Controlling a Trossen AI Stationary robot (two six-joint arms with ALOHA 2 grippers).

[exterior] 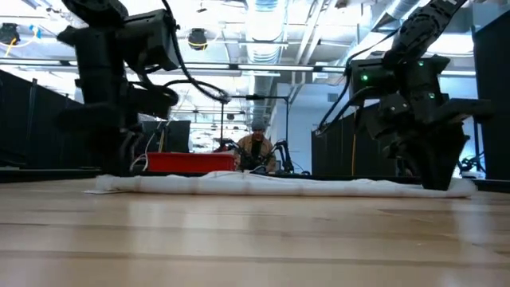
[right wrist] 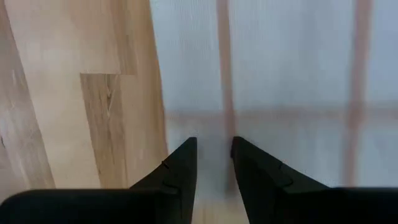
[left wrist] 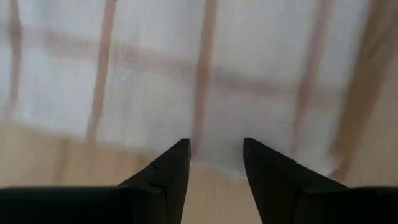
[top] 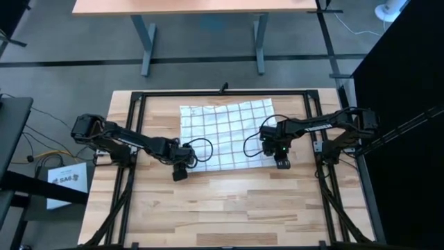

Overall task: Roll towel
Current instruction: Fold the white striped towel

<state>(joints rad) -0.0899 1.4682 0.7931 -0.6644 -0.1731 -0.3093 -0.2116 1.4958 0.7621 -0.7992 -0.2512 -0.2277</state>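
Note:
The white towel (top: 225, 135) with thin reddish-brown grid lines lies spread flat on the far half of the wooden table. In the low view it is a thin pale strip (exterior: 263, 185). My left gripper (top: 180, 171) stands at the towel's near left corner, fingers pointing down and open, their tips over the left edge. My right gripper (top: 282, 162) stands at the near right corner, open with a narrower gap, cloth (right wrist: 286, 74) showing between and beyond its fingers. In the low view both grippers (exterior: 119, 163) (exterior: 434, 171) reach down to the towel's level. My left gripper has its fingertips (left wrist: 180, 152) at the towel's left edge, coming from above; I cannot tell whether they touch the cloth. My right gripper has its fingertips (right wrist: 186, 149) just inside the towel's right edge, coming from above; I cannot tell whether they touch it.
A black metal frame (top: 139, 94) runs round the table. Bare wood (top: 229, 208) fills the near half. In the low view, beyond the table, are a red box (exterior: 191, 162) and a person (exterior: 256, 147). Another table (top: 201, 7) stands farther back.

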